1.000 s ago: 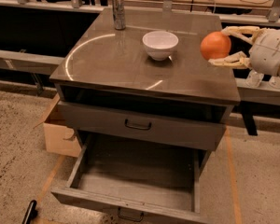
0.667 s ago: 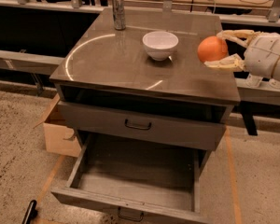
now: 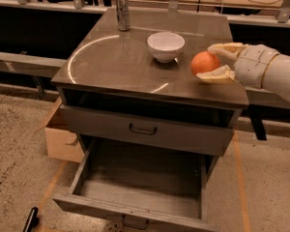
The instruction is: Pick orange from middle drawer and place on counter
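Observation:
The orange [image 3: 205,63] is small, round and bright, held between the two pale fingers of my gripper [image 3: 213,62]. The gripper reaches in from the right and is shut on the orange, just above the right part of the counter [image 3: 111,62], to the right of the white bowl. The counter is a glossy grey-brown top with a pale arc mark. The middle drawer [image 3: 140,180] stands pulled out at the bottom, wide and shallow, with nothing showing inside. Above it is a shut drawer front with a dark handle [image 3: 142,129].
A white bowl [image 3: 166,46] stands at the counter's centre-right. A metal can [image 3: 123,13] stands at the back left. A cardboard box [image 3: 60,139] sits on the floor left of the cabinet. Workbenches with cables run behind. A dark object [image 3: 30,219] lies at the floor's bottom left.
My gripper has moved left and slightly down with the orange, from beyond the counter's right edge to over its right part. The drawer, bowl and can have not moved.

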### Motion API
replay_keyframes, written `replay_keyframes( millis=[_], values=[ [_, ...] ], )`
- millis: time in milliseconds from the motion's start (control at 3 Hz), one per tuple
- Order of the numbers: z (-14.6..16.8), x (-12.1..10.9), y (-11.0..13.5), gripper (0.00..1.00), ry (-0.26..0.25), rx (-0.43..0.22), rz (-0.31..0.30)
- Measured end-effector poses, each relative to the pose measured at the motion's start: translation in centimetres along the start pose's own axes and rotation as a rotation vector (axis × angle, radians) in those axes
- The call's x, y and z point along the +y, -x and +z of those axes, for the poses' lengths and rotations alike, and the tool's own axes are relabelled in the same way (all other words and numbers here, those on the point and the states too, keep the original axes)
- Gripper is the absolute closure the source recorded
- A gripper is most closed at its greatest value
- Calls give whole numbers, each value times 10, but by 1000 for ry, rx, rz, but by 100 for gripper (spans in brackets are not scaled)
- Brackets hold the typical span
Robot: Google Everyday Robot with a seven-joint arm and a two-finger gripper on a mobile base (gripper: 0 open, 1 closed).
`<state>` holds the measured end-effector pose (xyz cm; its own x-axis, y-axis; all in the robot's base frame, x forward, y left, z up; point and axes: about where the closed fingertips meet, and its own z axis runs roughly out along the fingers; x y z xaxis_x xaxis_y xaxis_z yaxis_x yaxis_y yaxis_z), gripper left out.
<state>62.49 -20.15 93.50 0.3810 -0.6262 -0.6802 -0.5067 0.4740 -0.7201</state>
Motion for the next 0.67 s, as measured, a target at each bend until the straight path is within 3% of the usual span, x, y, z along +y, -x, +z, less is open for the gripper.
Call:
replay_keyframes(
  millis=[333, 667],
  values=[
    [12, 25, -4, 83, 42, 4, 50],
    [18, 34, -6, 59, 49, 5, 75]
  ],
)
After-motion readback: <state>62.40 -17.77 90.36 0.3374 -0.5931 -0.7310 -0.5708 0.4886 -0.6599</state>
